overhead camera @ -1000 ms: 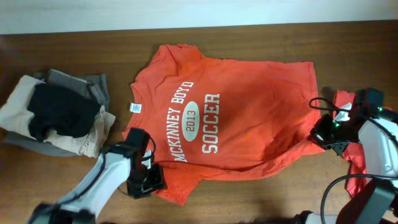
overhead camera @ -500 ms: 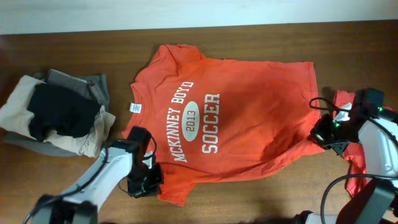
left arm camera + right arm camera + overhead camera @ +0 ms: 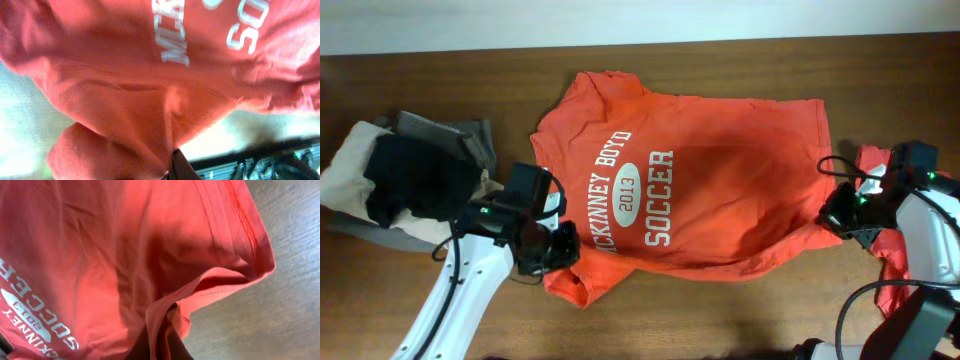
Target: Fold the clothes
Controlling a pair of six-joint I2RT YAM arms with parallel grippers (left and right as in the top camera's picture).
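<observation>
The orange-red T-shirt [image 3: 720, 190] printed "McKinney Boyd 2013 Soccer" lies spread on the table, collar to the left. My left gripper [image 3: 548, 248] is shut on the shirt's near sleeve and holds it lifted; the left wrist view shows the cloth [image 3: 125, 100] draped over the jaw [image 3: 175, 167]. My right gripper [image 3: 842, 215] is shut on the shirt's bottom hem near the right edge; the right wrist view shows the hem [image 3: 200, 287] bunched between the fingers [image 3: 162, 340]. A second red garment [image 3: 892, 240] lies partly under the right arm.
A pile of beige, black and grey clothes [image 3: 410, 180] sits at the left of the table. The wooden table [image 3: 740, 310] is bare in front of the shirt. A white wall edge runs along the back.
My left gripper has moved up and toward the back of the table, dragging the near sleeve and lower shirt corner with it. The right gripper has stayed in place on the hem.
</observation>
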